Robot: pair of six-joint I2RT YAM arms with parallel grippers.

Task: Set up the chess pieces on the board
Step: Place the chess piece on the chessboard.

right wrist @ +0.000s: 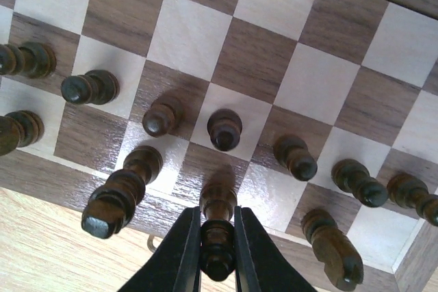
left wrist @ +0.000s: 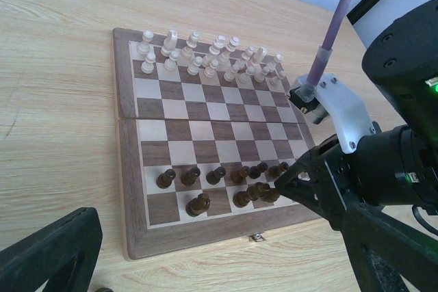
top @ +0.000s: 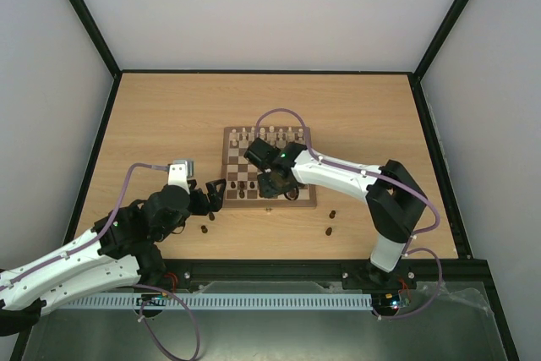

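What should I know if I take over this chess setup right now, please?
Left gripper open, empty, by the near left corner of the board.
Right gripper shut on a dark piece over the board's near row.
Done: cream pieces stand in the far two rows; dark pieces partly fill the near two.
Left: set the held piece down, then fetch four loose dark pieces off the table.

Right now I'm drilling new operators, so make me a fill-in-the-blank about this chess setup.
The right hand is shut on a ___ chess piece. The cream pieces stand at the board's ___ edge. The left hand holds ___. Some loose dark pieces lie on the ___ off the board.
Missing: dark; far; nothing; table.
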